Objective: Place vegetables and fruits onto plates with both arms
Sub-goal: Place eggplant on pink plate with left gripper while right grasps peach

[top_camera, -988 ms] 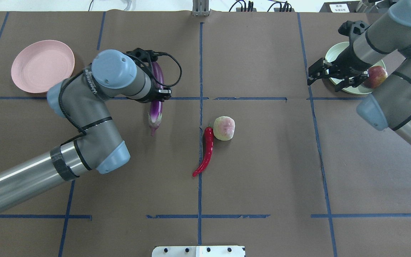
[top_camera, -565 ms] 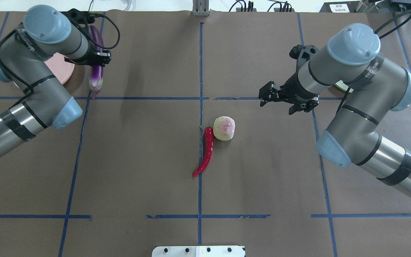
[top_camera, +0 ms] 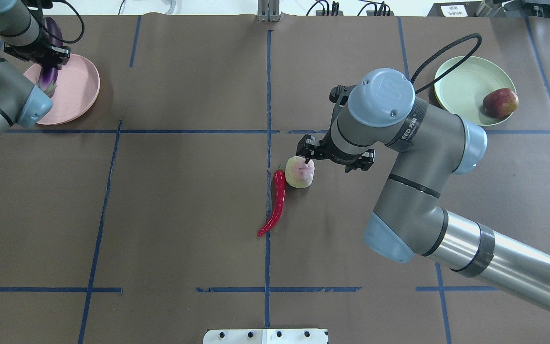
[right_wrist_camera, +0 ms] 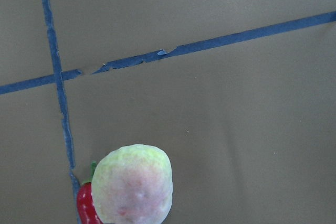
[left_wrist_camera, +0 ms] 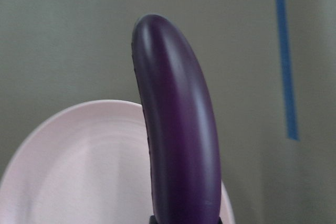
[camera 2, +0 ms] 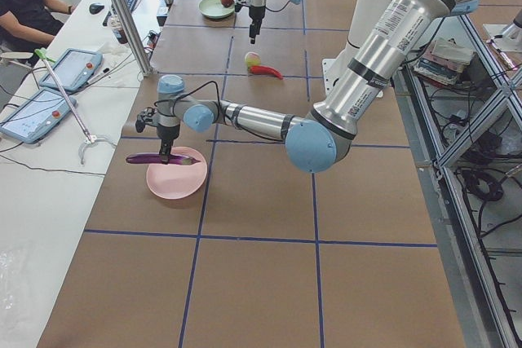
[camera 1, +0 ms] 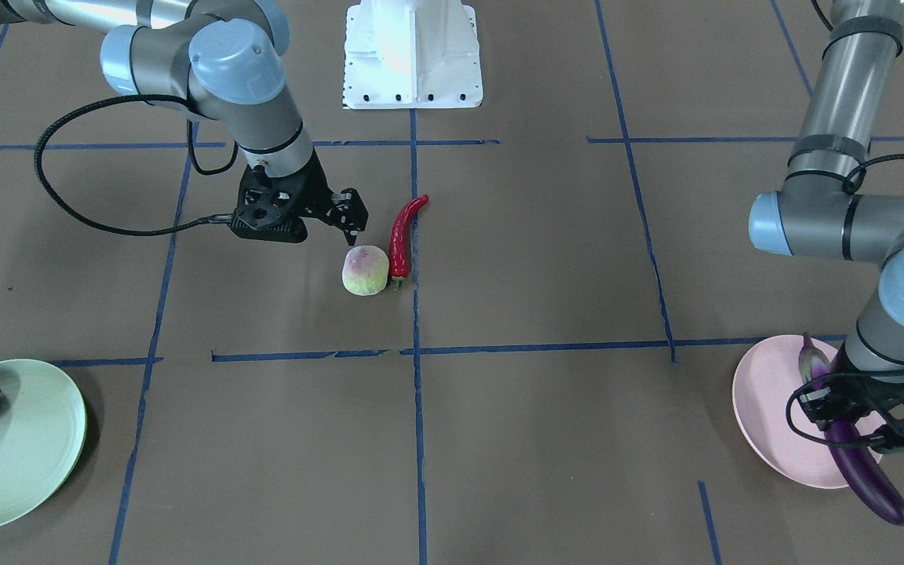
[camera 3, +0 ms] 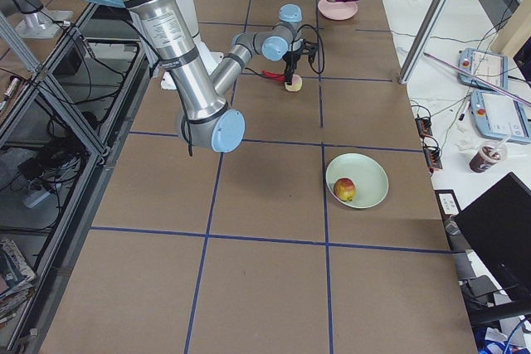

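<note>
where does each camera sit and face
Front-facing: across table, facing base; left arm on its right.
Overhead: from base side, looking down; both arms.
Exterior left: left end; left arm near, holding eggplant.
Exterior right: right end; right arm near.
Left wrist: along eggplant, over pink plate; no arm.
Right wrist: down on pale fruit, chili; no arm.
Shared: overhead also shows that fruit beside chili.

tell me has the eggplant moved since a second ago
Yes: the eggplant moved left, from right of the pink plate to over its left side.
</note>
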{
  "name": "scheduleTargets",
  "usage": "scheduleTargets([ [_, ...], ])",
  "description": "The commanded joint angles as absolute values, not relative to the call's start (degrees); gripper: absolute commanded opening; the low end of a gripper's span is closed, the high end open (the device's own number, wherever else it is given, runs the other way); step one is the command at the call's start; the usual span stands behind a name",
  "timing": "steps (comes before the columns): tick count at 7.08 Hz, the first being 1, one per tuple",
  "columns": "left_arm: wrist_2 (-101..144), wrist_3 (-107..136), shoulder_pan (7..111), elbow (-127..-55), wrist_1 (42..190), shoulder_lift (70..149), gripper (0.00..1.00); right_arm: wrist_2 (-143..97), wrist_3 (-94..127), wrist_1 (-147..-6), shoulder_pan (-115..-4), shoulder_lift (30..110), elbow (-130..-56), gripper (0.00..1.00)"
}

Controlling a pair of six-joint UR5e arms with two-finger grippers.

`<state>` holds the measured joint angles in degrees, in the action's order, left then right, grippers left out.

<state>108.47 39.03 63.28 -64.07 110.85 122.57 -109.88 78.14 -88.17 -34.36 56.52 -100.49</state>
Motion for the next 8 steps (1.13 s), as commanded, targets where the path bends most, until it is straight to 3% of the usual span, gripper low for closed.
scheduleTargets([
  [1, 108.5, 37.5, 63.7, -59.8, 114.7, 122.6, 0.99, -107.5, 78.2, -88.9, -33.2, 55.4, -98.7, 1.00],
  [8, 108.4, 38.1, 62.7, -59.6, 116.6, 122.7, 1.00, -101.6, 79.5, -88.3, -29.7, 46.8, -88.1, 1.00],
])
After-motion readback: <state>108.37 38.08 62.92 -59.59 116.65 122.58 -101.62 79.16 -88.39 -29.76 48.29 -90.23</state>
